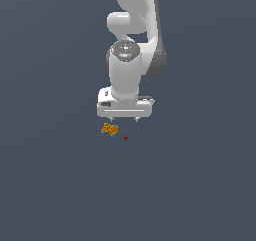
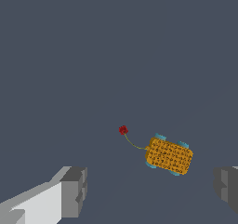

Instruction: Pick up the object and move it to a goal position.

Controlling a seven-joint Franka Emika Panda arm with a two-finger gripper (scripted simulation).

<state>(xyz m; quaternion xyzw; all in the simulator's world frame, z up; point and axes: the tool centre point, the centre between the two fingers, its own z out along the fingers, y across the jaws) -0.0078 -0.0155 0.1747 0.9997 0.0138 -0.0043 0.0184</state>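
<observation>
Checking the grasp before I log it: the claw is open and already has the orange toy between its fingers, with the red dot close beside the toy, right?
Not quite. The claw is open, but it is not around the orange toy: in the exterior view the toy sits below the fingertips, off to that view's left. The red dot is indeed close beside the toy.

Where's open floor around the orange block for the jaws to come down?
The only crowding is between the orange block and the red dot, joined by a thin line. Elsewhere around the block the grey floor is bare. The gripper hangs open above.
</observation>
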